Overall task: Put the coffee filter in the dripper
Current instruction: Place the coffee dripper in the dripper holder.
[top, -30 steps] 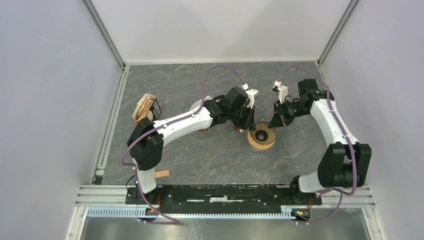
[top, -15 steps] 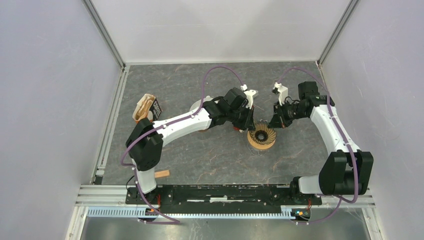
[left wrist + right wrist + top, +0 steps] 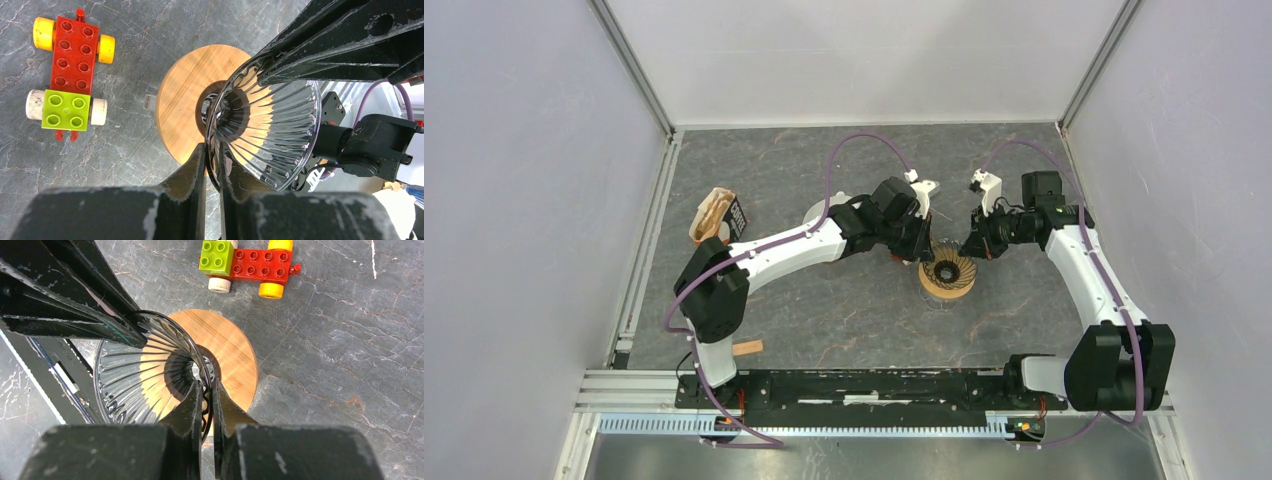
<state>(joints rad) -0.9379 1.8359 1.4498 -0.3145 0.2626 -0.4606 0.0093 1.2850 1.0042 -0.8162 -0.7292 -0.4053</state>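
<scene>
Right elbow point(image 3: 1121, 365) nearer its base; brick car point(image 3: 70, 60) beside dripper point(image 3: 948, 272).

The right tool point(image 3: 206, 389) pinches the dripper point(image 3: 127, 385) rim above its wooden base point(image 3: 235, 350).

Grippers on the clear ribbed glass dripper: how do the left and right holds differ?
The left gripper pinches the dripper rim's left side, the right gripper its right side. The red-and-green toy brick car lies by the left gripper, away from the right. Both are shut on the rim, one finger inside, one outside.
</scene>
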